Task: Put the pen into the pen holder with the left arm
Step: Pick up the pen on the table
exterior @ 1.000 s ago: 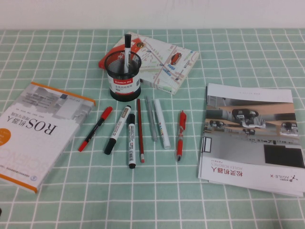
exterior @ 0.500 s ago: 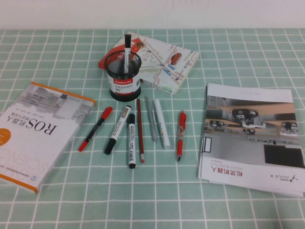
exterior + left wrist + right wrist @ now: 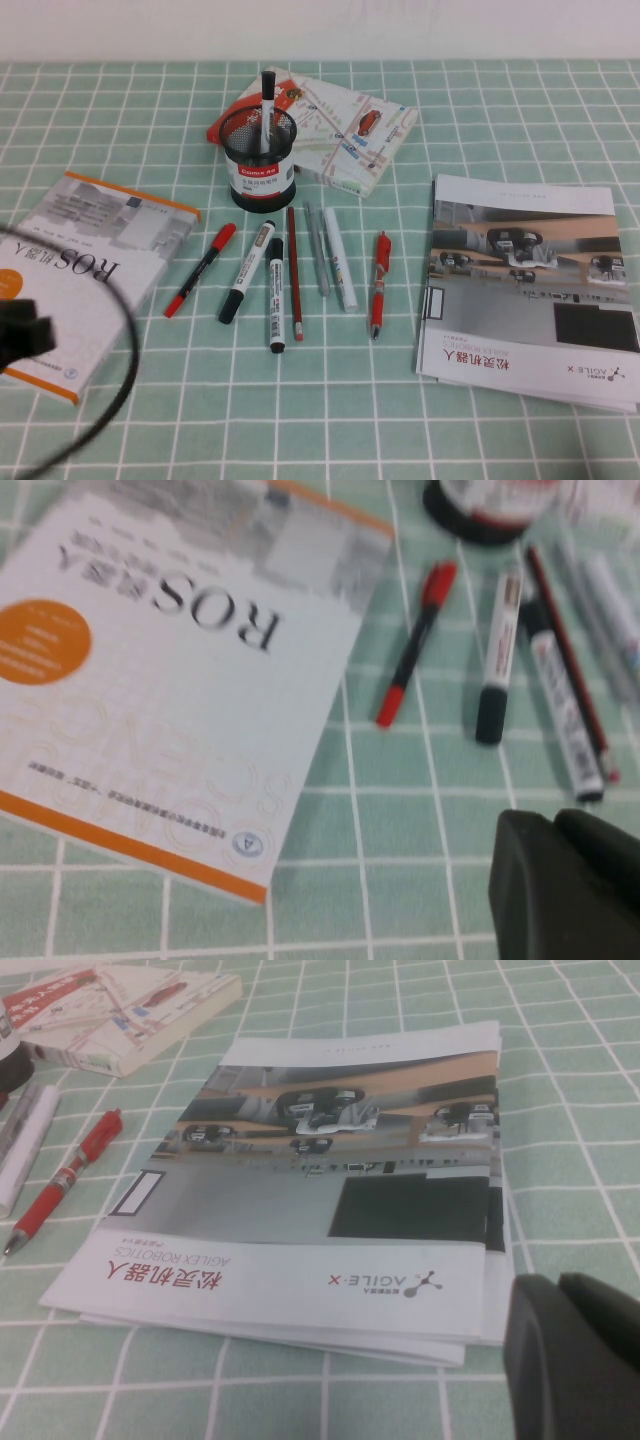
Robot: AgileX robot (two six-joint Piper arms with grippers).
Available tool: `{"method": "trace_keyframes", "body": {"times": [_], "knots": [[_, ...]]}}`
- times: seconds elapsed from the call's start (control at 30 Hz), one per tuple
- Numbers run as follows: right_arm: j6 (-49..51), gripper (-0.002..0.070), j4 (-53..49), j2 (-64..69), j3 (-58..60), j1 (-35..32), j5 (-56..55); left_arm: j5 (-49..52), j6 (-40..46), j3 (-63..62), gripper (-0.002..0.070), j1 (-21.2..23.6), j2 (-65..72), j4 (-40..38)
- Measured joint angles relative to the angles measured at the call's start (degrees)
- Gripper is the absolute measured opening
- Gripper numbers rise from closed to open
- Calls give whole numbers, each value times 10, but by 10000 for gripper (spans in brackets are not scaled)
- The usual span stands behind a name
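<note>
The pen (image 3: 200,270), black barrel with red cap and red tail, lies on the checked cloth just right of the ROS book; it also shows in the left wrist view (image 3: 415,645). The pen holder (image 3: 262,160), a black mesh cup with a red-and-white label, stands behind the row of pens with one marker upright in it; its base shows in the left wrist view (image 3: 485,505). My left arm (image 3: 25,335) is blurred at the lower left over the book, trailing a cable loop. My left gripper (image 3: 554,825) is shut and empty, well short of the pen. My right gripper (image 3: 559,1290) is shut and empty beside the brochure.
The ROS book (image 3: 80,270) lies at the left, a map booklet (image 3: 340,125) behind the holder, an AgileX brochure (image 3: 525,285) at the right. Two black-and-white markers (image 3: 245,272), a red pencil (image 3: 294,270), a grey pen, a white marker and an all-red clip pen (image 3: 380,280) lie in a row.
My left arm and its cable loop have come into the high view at the lower left, over the ROS book. The pens and holder have not moved.
</note>
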Motion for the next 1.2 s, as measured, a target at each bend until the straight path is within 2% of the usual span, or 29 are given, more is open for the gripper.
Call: {"method": "trace_keyframes", "body": {"times": [0.13, 0.6, 0.93, 1.03, 1.2], "knots": [[0, -20, 0, 0, 0, 0, 0, 49, 63, -73, -1, 0, 122, -25], [0, -20, 0, 0, 0, 0, 0, 132, 172, -351, -1, -68, 516, -18], [0, -20, 0, 0, 0, 0, 0, 192, 255, -505, 0, -79, 659, 4], [0, -20, 0, 0, 0, 0, 0, 213, 271, -528, 34, -81, 682, 12], [0, -20, 0, 0, 0, 0, 0, 231, 278, -551, 167, -87, 711, 26]]}}
